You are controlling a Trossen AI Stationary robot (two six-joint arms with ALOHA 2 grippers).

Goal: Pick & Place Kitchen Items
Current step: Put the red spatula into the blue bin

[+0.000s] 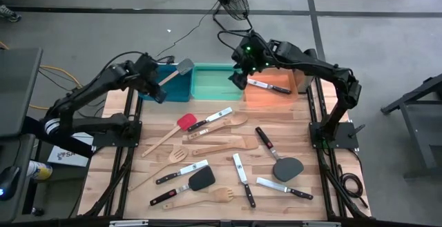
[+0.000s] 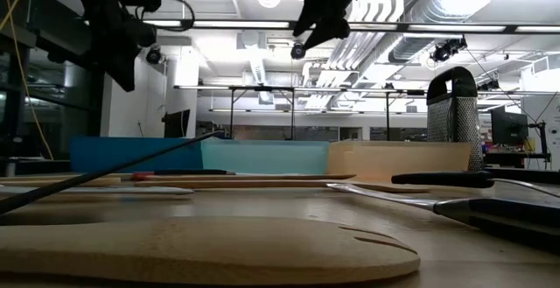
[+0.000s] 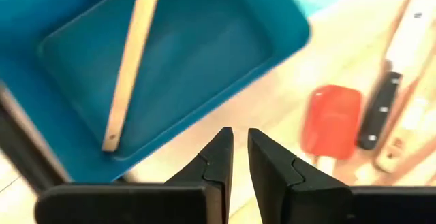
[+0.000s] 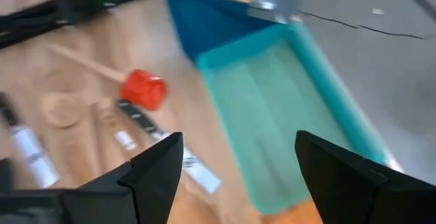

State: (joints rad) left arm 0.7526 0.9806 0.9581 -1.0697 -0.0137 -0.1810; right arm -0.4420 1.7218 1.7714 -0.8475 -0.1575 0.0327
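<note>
- Left gripper (image 1: pixel 157 96): it hangs over the near edge of the deep blue rectangular bin (image 1: pixel 181 87), fingers (image 3: pixel 216 157) drawn almost together with only a thin gap and nothing between them.
- Grey-headed spatula with a pale wooden handle (image 1: pixel 175 71): it lies slanted in the blue bin, its head propped over the far rim, so it reads as already placed.
- Red-headed spatula with a long pale wooden handle (image 1: pixel 170 133): it is the loose item nearest the left fingers, on the wooden slatted tabletop (image 1: pixel 324 185) just in front of the blue bin. Its long axis runs diagonally, red head toward the bins and handle toward the table's near left.
- Judgement: the left arm is the nearer one for this spatula, and a grasp across the handle would suit.
- Black-handled steel knife (image 1: pixel 209 119): it lies just beside the red head and could crowd a descent there.
- Right gripper (image 1: pixel 239 79): it hangs above the pale green bin (image 1: pixel 215 83), fingers spread wide and empty.
- Orange bin (image 1: pixel 273 94): it holds another black-handled knife (image 1: pixel 268 85).
- Remaining utensils: wooden spoons, knives and black turners lie scattered over the tabletop's middle and near part, well apart from both grippers.
</note>
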